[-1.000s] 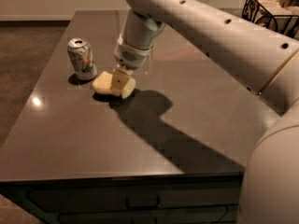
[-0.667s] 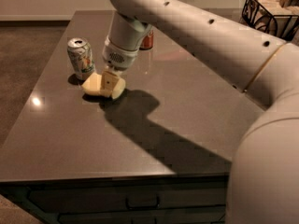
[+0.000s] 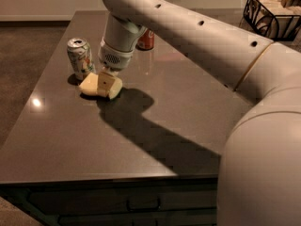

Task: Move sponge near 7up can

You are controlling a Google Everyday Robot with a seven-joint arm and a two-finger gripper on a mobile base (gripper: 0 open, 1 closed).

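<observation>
The pale yellow sponge (image 3: 100,85) lies on the dark table (image 3: 178,107), just right of and in front of the silver-white 7up can (image 3: 80,58), which stands upright near the table's left side. My gripper (image 3: 105,80) reaches down from the white arm and sits right on the sponge, its fingers opening to let go of the sponge. The sponge rests on or just above the tabletop, nearly touching the can's base.
A red-orange soda can (image 3: 146,40) stands farther back, partly hidden behind my arm. A black wire basket (image 3: 273,11) with items stands at the back right. My arm (image 3: 202,41) spans the right half of the view.
My gripper has carried the sponge leftward toward the 7up can, and it now sits right beside the can.
</observation>
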